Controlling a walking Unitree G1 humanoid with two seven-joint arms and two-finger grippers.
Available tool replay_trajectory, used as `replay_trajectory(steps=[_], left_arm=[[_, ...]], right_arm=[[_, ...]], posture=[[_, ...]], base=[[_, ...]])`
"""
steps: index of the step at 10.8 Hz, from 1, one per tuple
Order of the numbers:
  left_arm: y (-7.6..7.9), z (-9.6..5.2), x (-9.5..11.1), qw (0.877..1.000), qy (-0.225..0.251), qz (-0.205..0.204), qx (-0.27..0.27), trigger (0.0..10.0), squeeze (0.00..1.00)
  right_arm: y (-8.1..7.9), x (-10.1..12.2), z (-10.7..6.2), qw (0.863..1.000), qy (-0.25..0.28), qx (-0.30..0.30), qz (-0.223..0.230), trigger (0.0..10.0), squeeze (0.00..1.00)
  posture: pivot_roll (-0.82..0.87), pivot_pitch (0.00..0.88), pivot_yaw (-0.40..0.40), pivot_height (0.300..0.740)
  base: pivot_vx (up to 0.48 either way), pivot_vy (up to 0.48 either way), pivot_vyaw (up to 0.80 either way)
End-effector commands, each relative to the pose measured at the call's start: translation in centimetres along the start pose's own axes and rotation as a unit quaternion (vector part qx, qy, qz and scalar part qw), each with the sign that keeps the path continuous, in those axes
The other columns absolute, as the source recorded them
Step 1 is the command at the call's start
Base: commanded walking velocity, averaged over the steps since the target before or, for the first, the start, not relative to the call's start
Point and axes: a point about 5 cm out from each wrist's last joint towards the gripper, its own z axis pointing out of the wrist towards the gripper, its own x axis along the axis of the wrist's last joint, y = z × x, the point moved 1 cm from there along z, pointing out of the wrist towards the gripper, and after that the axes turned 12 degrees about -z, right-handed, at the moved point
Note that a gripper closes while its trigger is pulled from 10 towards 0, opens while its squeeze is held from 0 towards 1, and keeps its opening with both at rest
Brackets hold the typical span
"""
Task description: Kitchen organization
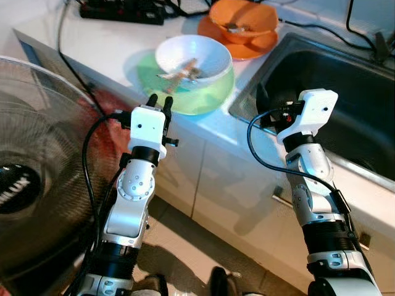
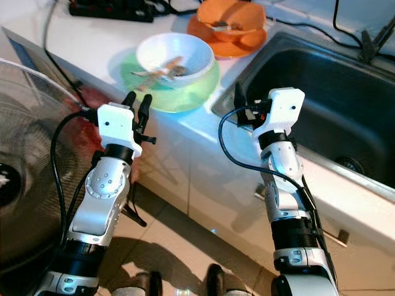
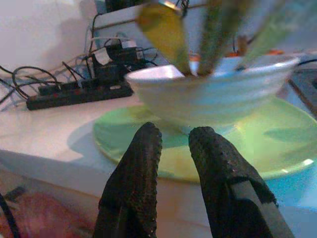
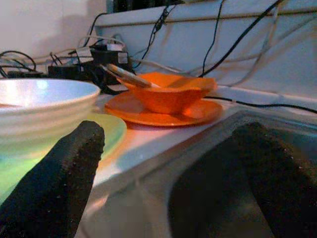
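A white bowl with several utensils in it sits on a green plate at the counter's front edge. Behind it, an orange bowl rests on an orange plate beside the sink. My left gripper is raised just in front of the green plate's near rim, its fingers close together with nothing between them. My right gripper hangs at the sink's left rim, its fingers spread wide and empty, pointing toward the orange dishes.
A black power strip with cables lies at the back of the white counter. A large fan stands at my left. White cabinet doors run below the counter. Cables trail behind the sink.
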Motion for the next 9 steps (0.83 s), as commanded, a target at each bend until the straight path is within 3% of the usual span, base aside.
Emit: replay_trajectory(steps=[1,5,9], left_arm=[[0.17,-0.07,0.02,1.000,0.001,0.003,0.001,10.0,0.00],[0.01,-0.08,0.12,1.000,0.005,0.003,0.005,10.0,0.00],[0.01,-0.15,0.41,1.000,0.014,-0.009,0.008,10.0,0.00]], right_arm=[[0.41,-0.02,-0.09,1.000,-0.002,-0.003,-0.005,10.0,0.00],[0.35,-0.07,-0.08,1.000,-0.003,-0.001,-0.005,10.0,0.00],[0.24,-0.13,-0.16,1.000,-0.004,0.002,-0.003,10.0,0.00]], posture=[[0.07,0.174,-0.052,0.740],[0.07,0.173,-0.054,0.740],[0.07,0.177,-0.056,0.740]], base=[[0.000,-0.341,0.00],[0.000,-0.368,0.00],[0.000,0.000,0.00]])
